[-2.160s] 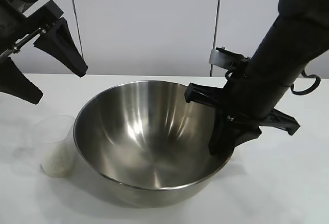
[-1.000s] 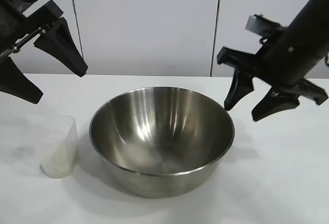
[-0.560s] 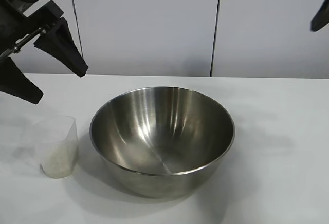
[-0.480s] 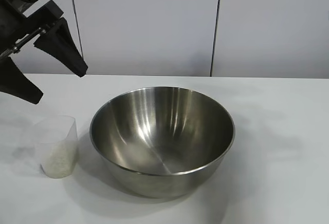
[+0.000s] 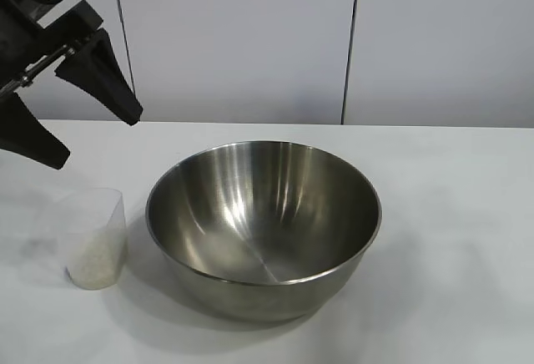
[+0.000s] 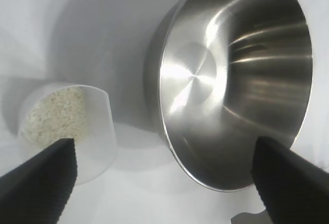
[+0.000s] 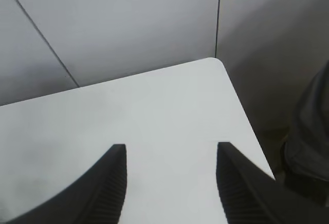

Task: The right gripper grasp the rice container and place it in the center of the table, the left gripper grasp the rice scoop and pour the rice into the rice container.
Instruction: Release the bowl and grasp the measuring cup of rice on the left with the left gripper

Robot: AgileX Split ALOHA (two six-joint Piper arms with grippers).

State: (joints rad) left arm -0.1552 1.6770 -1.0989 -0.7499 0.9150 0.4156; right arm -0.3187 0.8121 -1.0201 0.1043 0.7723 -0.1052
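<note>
No brand, label or writing can be read on anything shown.

A large shiny steel bowl (image 5: 264,222) is seen standing upright on a plain white counter (image 5: 450,239), roughly at its middle, and nothing is seen inside it. Just beside the bowl, on the left arm's side, a small clear plastic scoop (image 5: 93,237) is set upright on the counter. A narrow strip of counter is seen between the scoop and the bowl's foot in the exterior view. The scoop is partly filled with white rice (image 6: 54,115), which is seen from above in the left wrist view as a loose heap of small grains.

The left pincer (image 5: 88,126) is held in the air, above the scoop and farther from the bowl. Its two black wedge-shaped fingers (image 6: 38,180) are spread very wide, and nothing is gripped or touched by them. In the left wrist view the scoop and the bowl are both framed between the two fingers.

The right pincer (image 7: 169,183) is not seen in the exterior view. In its own wrist view its two ribbed black fingers are parted about halfway, nothing is held between them, and bare counter, a rounded counter corner and grey wall panels (image 7: 128,29) are seen beyond them. The bowl is not visible there.
</note>
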